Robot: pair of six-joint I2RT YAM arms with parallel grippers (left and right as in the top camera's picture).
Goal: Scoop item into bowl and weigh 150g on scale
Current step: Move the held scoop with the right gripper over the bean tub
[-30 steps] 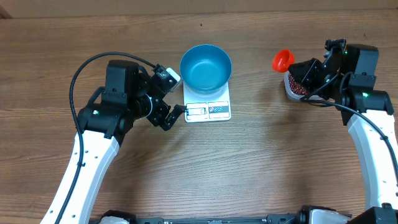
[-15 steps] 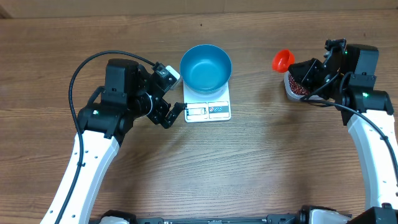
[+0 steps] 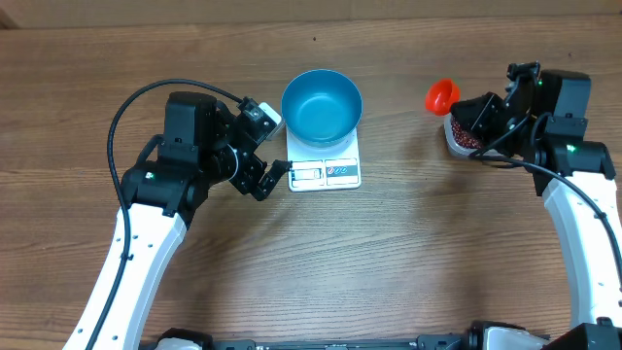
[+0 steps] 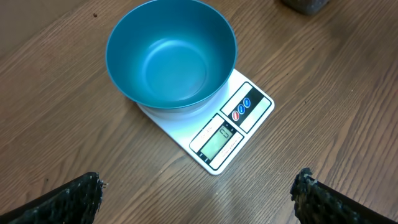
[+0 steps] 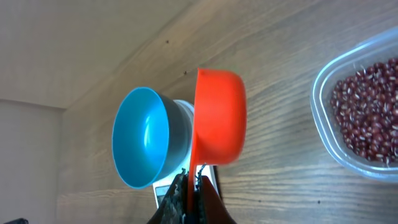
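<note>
1. Set up: the blue bowl [image 3: 322, 106] sits on the white scale [image 3: 326, 173] at mid-bench, covering its far half and leaving the display and buttons clear. The bowl is empty, so no weighing has begun.
2. The beans [image 5: 367, 124] all lie in the clear tub [image 5: 320, 93] at the right side of the bench [image 3: 389, 262].
3. The right pincer [image 5: 191, 193] is clamped on the handle of the orange scoop [image 5: 217, 118], which hangs just left of the tub. From above, no beans show in it.
4. The left pincer [image 3: 275, 146] stands wide open and holds nothing, just beside the scale's left edge.
5. Left to do, as I judge it: every scoop, the pouring, and trimming to the target weight.
6. Room: bare bench lies between tub and bowl, so the carry path looks free. The bowl's left side is crowded by the left arm, and the tub sits tight against the right arm.
</note>
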